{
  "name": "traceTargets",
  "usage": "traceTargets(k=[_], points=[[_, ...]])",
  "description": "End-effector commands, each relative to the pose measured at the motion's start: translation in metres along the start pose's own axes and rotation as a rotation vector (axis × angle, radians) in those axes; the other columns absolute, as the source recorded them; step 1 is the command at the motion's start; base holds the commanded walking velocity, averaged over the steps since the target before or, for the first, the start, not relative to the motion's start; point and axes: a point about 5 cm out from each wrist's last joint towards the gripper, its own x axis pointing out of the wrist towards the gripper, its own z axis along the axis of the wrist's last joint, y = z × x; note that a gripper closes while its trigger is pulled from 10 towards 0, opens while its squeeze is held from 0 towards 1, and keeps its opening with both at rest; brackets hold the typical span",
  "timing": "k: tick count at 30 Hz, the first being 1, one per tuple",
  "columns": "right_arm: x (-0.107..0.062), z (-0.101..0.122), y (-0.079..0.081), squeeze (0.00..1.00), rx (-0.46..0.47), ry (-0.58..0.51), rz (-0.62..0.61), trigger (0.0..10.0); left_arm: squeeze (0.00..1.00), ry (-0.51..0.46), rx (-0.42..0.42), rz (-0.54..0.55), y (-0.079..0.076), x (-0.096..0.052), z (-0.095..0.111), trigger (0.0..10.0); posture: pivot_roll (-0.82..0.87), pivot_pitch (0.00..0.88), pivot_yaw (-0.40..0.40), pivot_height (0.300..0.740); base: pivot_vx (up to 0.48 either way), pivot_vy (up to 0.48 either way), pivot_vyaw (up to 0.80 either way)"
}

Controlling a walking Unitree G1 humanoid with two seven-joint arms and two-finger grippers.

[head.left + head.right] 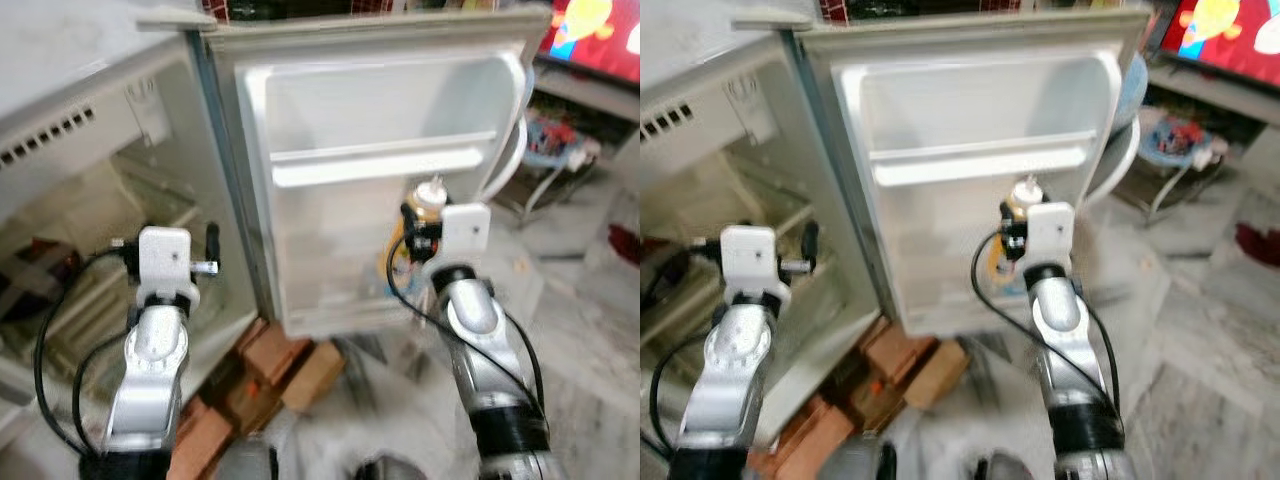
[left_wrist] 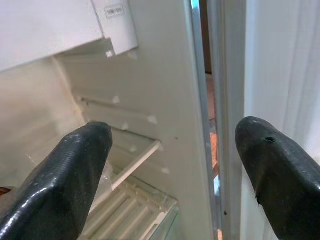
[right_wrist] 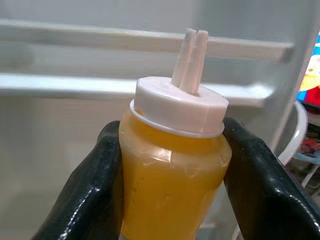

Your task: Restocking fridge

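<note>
Left eye view: the right gripper (image 1: pixel 425 232) is grasping a yellow squeeze bottle (image 1: pixel 424 205) with a white cap, holding it upright at centre right of the frame, in front of the open fridge door (image 1: pixel 380 180) and just below its white door shelf (image 1: pixel 380 165). In the right wrist view both black fingers (image 3: pixel 260 185) are pressing the bottle's sides. At lower left, the left gripper (image 1: pixel 210 255) is hovering released beside the fridge interior (image 1: pixel 90 230). Brown blocks (image 1: pixel 290 365) are lying on the floor beneath the door.
</note>
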Motion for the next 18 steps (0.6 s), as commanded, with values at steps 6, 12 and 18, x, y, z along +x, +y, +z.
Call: traceTargets(k=[6,12,18], points=[[0.003,0.005,-0.004,0.00,-0.001,-0.018,-0.001,10.0,0.00,-0.041,0.044,-0.045,-0.004,0.001,0.011,10.0,0.10,0.041,-0.037,0.740,0.000,0.000,0.00],[-0.003,-0.008,-0.002,0.00,-0.002,0.024,-0.027,10.0,0.00,0.001,0.041,-0.025,0.007,-0.001,-0.002,10.0,0.09,0.024,-0.047,0.740,0.000,0.000,0.00],[-0.013,-0.010,0.003,0.00,-0.019,0.031,-0.003,10.0,0.00,-0.035,0.017,0.035,0.017,-0.007,0.007,10.0,0.09,0.013,-0.059,0.740,0.000,0.000,0.00]])
